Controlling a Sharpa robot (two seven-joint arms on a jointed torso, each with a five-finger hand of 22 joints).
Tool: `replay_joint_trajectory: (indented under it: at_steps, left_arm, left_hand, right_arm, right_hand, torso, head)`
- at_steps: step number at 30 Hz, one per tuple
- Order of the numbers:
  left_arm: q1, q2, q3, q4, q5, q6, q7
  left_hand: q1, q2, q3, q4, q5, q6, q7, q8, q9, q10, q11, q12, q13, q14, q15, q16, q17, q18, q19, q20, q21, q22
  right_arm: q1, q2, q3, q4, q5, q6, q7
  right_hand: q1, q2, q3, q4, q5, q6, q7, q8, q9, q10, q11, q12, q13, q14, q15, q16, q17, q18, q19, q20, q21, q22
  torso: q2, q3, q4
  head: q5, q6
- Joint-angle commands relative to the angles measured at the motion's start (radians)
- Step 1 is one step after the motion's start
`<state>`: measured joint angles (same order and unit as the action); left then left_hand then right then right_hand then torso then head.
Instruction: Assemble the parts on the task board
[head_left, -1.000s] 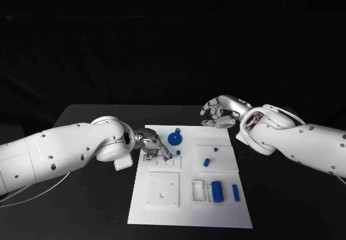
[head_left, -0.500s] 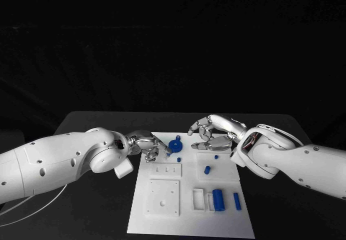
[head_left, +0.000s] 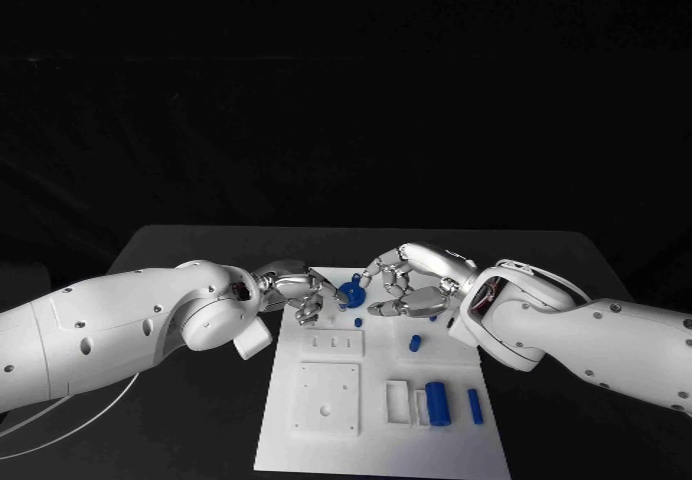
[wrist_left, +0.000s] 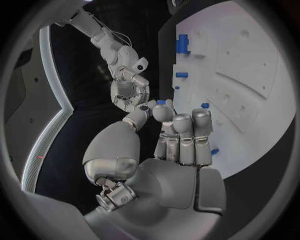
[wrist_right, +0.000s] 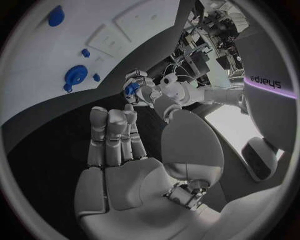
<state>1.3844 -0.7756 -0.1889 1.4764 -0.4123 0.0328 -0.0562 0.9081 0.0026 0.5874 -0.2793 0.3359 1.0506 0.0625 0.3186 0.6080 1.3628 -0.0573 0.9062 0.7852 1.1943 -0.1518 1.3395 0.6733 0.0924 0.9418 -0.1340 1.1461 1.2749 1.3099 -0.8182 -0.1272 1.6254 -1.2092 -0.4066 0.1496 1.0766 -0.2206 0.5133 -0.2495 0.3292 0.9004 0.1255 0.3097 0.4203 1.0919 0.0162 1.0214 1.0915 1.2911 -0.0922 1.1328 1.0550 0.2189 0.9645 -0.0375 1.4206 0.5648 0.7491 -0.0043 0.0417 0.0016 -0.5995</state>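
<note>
Parts lay scattered on the white task board (head_left: 433, 430) in the middle of the black table (head_left: 188, 250). A round blue part (head_left: 351, 293) stood near the board's far edge, and both my hands met around it. My left arm reached in low across the table, and my left hand (head_left: 303, 297) hung at the board's far left corner with its fingers curled in tight. In the right wrist view that hand (wrist_right: 139, 92) pinched a small blue piece (wrist_right: 130, 89) at its fingertips; the left wrist view showed the same bit of blue (wrist_left: 162, 102) just above my bunched fingers. My right arm bent in from the other side, with my right hand (head_left: 411, 283) hovering just beside the round part, fingers bent and spread, palm turned toward my left hand. I saw nothing in its grasp, and whether a fingertip touched the round part I could not tell. A small blue peg (head_left: 414, 342) lay near the board's middle. Closer to me, a thick blue cylinder (head_left: 436, 403) and a thin blue bar (head_left: 475, 406) lay side by side next to a white recessed block (head_left: 326, 398).
</note>
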Motion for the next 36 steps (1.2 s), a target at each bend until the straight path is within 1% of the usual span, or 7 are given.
replay_joint_trajectory:
  at_steps: [1,9,15,20,31,36]
  left_arm:
    - [0.000,0.001,0.001,0.007,0.017,0.005,0.031]
    - [-0.001,0.003,0.001,0.018,0.017,0.023,0.031]
    - [-0.001,0.003,0.001,0.017,0.017,0.023,0.033]
    - [-0.001,0.004,0.001,0.017,0.017,0.025,0.031]
    - [-0.001,0.007,0.001,0.020,0.017,0.030,0.030]
    - [-0.001,0.007,0.001,0.020,0.017,0.030,0.030]
  left_hand:
    - [0.032,0.023,-0.005,0.000,-0.002,0.019,-0.013,0.005,0.018,0.003,-0.005,-0.002,-0.002,-0.003,-0.013,-0.004,0.000,-0.007,-0.008,-0.109,-0.005,-0.002]
    - [0.034,0.022,-0.006,0.000,-0.003,0.020,-0.013,0.005,0.019,0.004,-0.006,-0.002,-0.001,-0.002,-0.014,-0.003,0.000,-0.008,-0.008,-0.109,-0.005,-0.002]
    - [0.035,0.022,-0.007,0.000,-0.003,0.020,-0.013,0.006,0.019,0.004,-0.006,-0.002,-0.001,-0.002,-0.014,-0.003,0.000,-0.008,-0.008,-0.109,-0.005,-0.002]
    - [0.036,0.023,-0.007,0.001,-0.003,0.021,-0.014,0.006,0.020,0.004,-0.006,-0.002,-0.001,-0.002,-0.014,-0.003,0.001,-0.008,-0.008,-0.109,-0.005,-0.002]
    - [0.036,0.023,-0.008,0.001,-0.003,0.021,-0.014,0.006,0.020,0.004,-0.006,-0.002,-0.001,-0.002,-0.015,-0.003,0.001,-0.008,-0.007,-0.109,-0.005,-0.002]
    - [0.036,0.023,-0.009,0.002,-0.003,0.021,-0.014,0.006,0.020,0.004,-0.006,-0.002,-0.001,-0.002,-0.015,-0.003,0.001,-0.008,-0.007,-0.109,-0.005,-0.002]
  right_arm:
    - [-0.003,0.007,-0.001,-0.003,-0.031,-0.011,-0.012]
    - [-0.004,0.018,-0.001,-0.005,-0.050,-0.021,-0.023]
    - [-0.005,0.028,-0.001,-0.007,-0.063,-0.020,-0.028]
    - [-0.009,0.038,-0.002,-0.014,-0.080,-0.023,-0.038]
    - [-0.013,0.049,-0.003,-0.021,-0.095,-0.027,-0.051]
    - [-0.016,0.055,-0.003,-0.024,-0.097,-0.022,-0.053]
  right_hand:
    - [-0.010,0.004,-0.005,-0.001,0.003,-0.014,0.010,-0.006,0.000,-0.004,0.005,0.004,-0.001,0.003,0.003,0.000,0.001,0.043,-0.002,0.007,0.000,0.001]
    - [-0.017,0.005,-0.011,-0.001,-0.006,-0.018,0.011,-0.008,-0.001,-0.005,0.006,0.005,-0.002,0.003,0.004,-0.002,0.001,0.043,-0.001,0.007,-0.002,0.002]
    - [-0.018,0.006,-0.011,-0.001,-0.010,-0.017,0.011,-0.008,-0.001,-0.005,0.006,0.005,-0.002,0.004,0.004,-0.002,0.001,0.043,0.000,0.007,-0.002,0.002]
    - [-0.019,0.010,-0.011,-0.002,-0.029,-0.010,0.009,-0.004,0.000,-0.004,0.004,0.006,-0.003,0.006,0.003,-0.003,0.002,0.043,0.002,0.006,-0.004,0.002]
    - [-0.020,0.012,-0.006,-0.003,-0.059,0.016,-0.001,0.009,0.006,0.000,-0.005,0.008,-0.006,0.009,-0.006,-0.004,0.003,0.043,0.008,0.003,-0.008,0.005]
    - [-0.023,0.015,-0.003,-0.001,-0.073,0.043,-0.009,0.023,0.012,0.003,-0.013,0.008,-0.008,0.012,-0.013,-0.004,0.004,0.043,0.011,0.001,-0.009,0.007]
  torso:
    - [0.000,0.0005,0.0005]
    - [0.000,0.0002,0.0001]
    - [0.000,0.0003,-0.0002]
    - [0.000,0.0002,0.0002]
    - [0.000,0.0003,0.0003]
    - [0.000,0.0007,-0.0002]
  head:
    - [0.001,-0.002]
    - [0.000,-0.007]
    - [0.000,-0.007]
    - [0.001,-0.007]
    - [0.002,-0.010]
    - [0.003,-0.011]
